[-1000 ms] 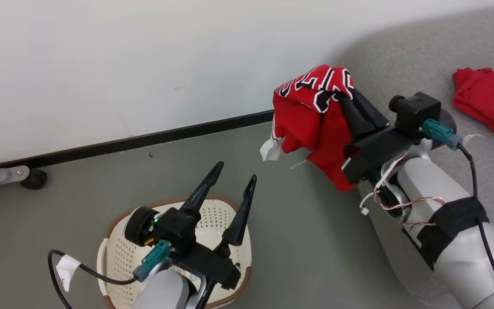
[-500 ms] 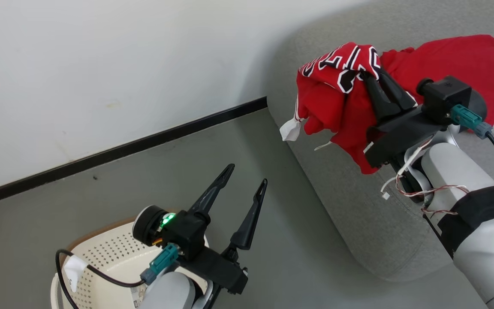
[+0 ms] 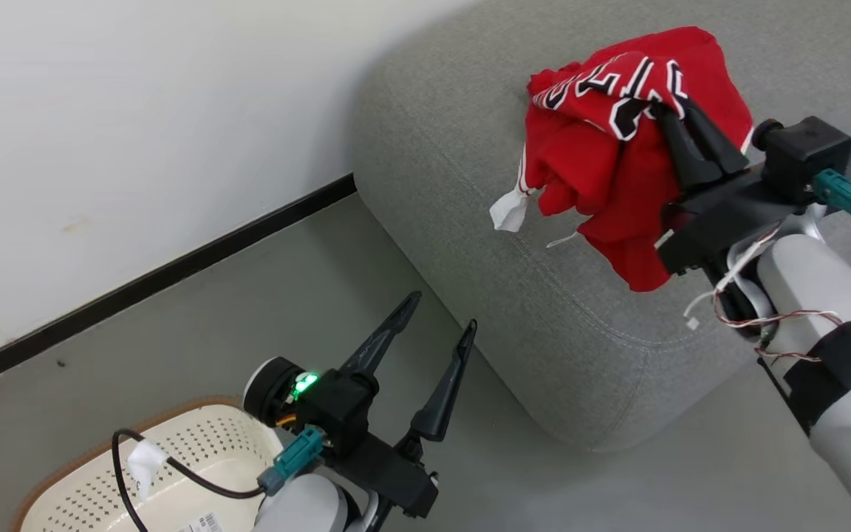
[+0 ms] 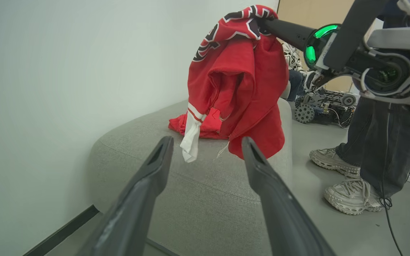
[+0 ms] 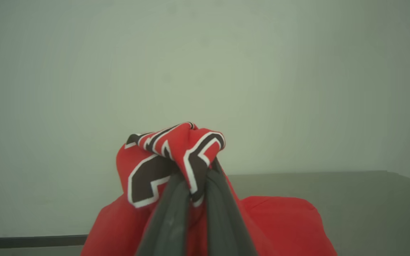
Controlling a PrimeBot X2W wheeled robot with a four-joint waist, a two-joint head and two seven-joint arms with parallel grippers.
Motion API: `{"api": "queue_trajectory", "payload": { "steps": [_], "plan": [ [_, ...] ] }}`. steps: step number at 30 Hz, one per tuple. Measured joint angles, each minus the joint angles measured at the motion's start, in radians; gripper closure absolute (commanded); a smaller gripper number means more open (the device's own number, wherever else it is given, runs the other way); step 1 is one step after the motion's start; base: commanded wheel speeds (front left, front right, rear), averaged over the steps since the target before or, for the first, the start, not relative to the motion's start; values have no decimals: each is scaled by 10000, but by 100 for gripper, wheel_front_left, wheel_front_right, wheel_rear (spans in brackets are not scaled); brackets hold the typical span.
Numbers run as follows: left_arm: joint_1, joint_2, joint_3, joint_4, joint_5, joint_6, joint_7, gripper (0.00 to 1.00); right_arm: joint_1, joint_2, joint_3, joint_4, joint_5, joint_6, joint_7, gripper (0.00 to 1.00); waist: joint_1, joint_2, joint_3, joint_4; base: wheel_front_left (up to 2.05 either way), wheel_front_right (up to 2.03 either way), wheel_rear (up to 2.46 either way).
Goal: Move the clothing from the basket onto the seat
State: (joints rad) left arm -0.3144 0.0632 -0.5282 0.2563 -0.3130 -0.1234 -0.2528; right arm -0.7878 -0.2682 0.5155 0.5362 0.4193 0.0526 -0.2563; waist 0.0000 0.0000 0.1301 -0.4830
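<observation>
Right tool (image 3: 668, 112) clamped tight on the shiny red-and-white lettered garment (image 3: 588, 155), dangling above the big grey fabric sofa (image 3: 455, 170), left tool (image 3: 443, 310) spread wide apart.

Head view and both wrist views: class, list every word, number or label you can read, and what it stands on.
No text reads whole.
Red shiny garment: black letters edged in white, crumpled; only fragments, no whole word or number.
Sticker inside the cream perforated plastic basket: print too small to read.
White fabric label hanging from the garment: nothing legible.
White tag on the left arm's black cable: nothing legible.
</observation>
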Motion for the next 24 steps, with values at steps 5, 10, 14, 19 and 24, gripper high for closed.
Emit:
{"api": "queue_trajectory", "payload": {
  "steps": [5, 10, 14, 19, 24],
  "plan": [
    [-16, -35, -339, 176, 23, 0, 0, 0, 219, -995, -479, -224, -251, -27, 0, 100, 0, 0, 34, -452, 0, 0, 0],
    [57, -35, -378, 211, 21, 0, 0, 0, 178, -1538, -1005, -445, -313, -102, -2, 100, -1, 1, 137, -567, 0, 0, 0],
    [212, -27, -570, 278, 21, 0, 0, 0, 178, -1964, -1404, -485, -311, -205, -2, 100, -1, 0, 232, -553, 0, 0, 0],
    [223, -27, -671, 290, 23, -2, 0, 0, 175, -2746, -2234, -1074, -251, -560, -2, 100, 0, 0, 499, -346, 0, 0, 0],
    [222, 75, -713, 280, 96, -2, 0, 0, 164, -3072, -2815, -1283, -201, -794, -2, 100, 0, 1, 794, -83, 0, 0, 0]
  ]
}}
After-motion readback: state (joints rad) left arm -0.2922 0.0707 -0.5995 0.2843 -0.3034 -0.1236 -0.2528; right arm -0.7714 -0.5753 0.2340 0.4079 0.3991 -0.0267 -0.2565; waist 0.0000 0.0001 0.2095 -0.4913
